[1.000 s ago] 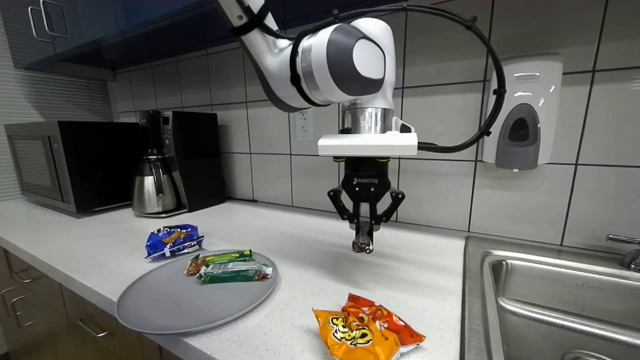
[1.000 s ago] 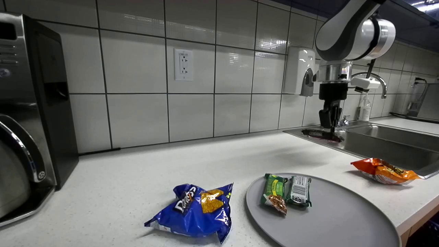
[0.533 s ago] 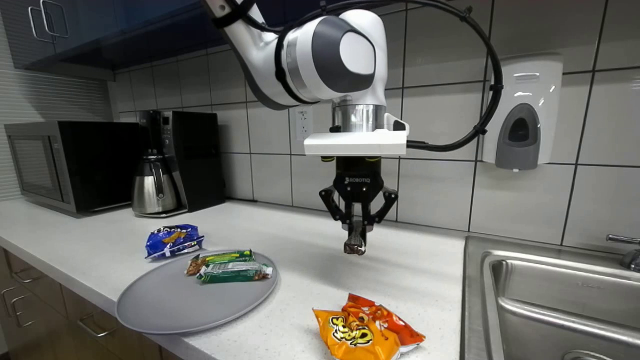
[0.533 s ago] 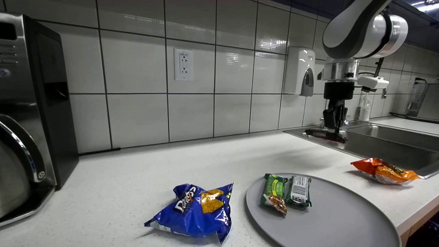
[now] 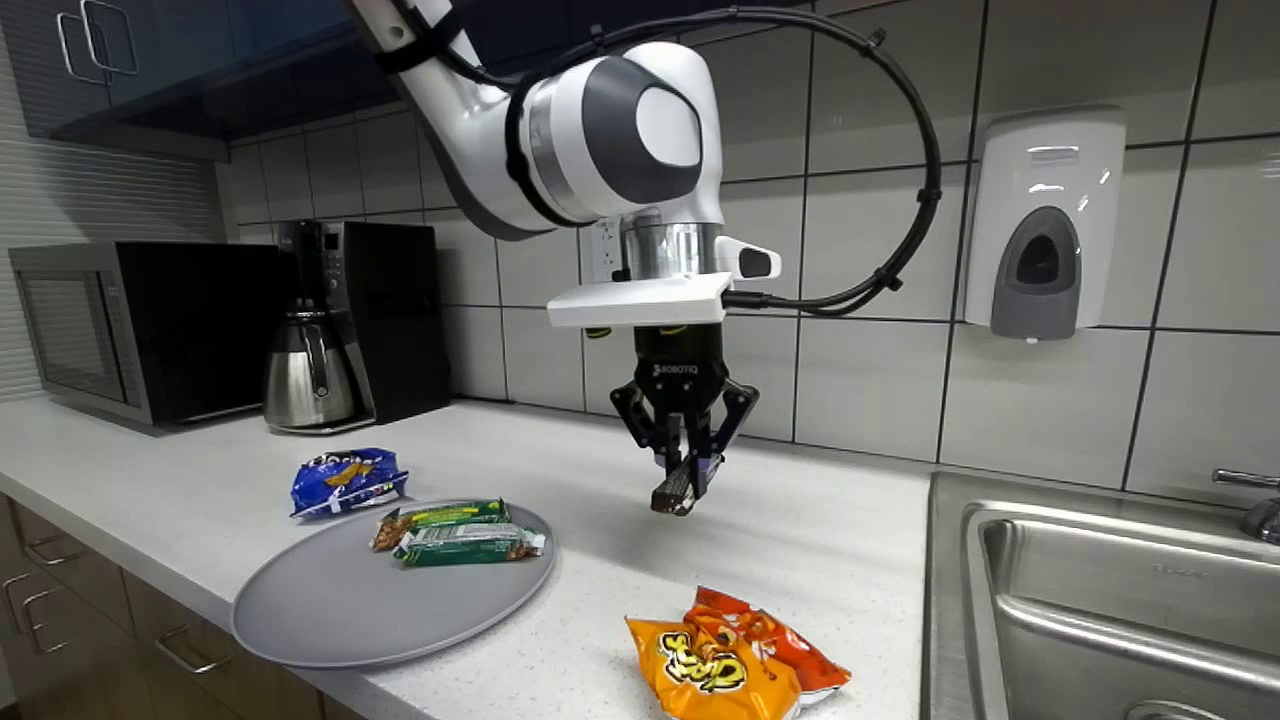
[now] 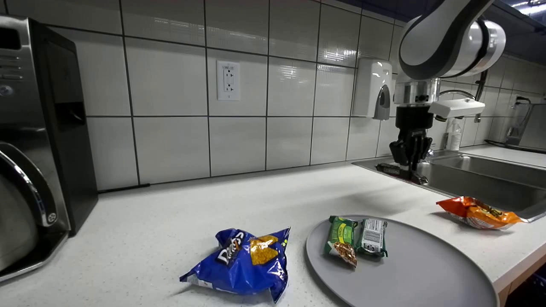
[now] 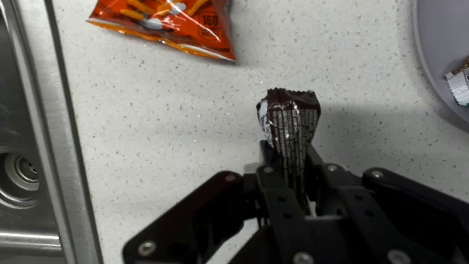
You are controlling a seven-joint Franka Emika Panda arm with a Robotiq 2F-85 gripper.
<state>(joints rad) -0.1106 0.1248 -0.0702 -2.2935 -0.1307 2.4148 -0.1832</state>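
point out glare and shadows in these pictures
Wrist view: glints on the dark wrapper in the gripper and on the orange bag, soft shadow on the counter; in both exterior views, highlights on the soap dispenser; in an exterior view, reflections on the wall tiles.

The pincer (image 5: 688,475) has shifted above the table (image 5: 850,560), away from its edge by the sink (image 5: 952,600) and nearer the gray plate (image 5: 330,615); it sits at about the same height in both exterior views; the wrist (image 5: 672,250) has turned, so the held brown-wrapped snack bar (image 5: 672,493), earlier nearly end-on in an exterior view, now slants.
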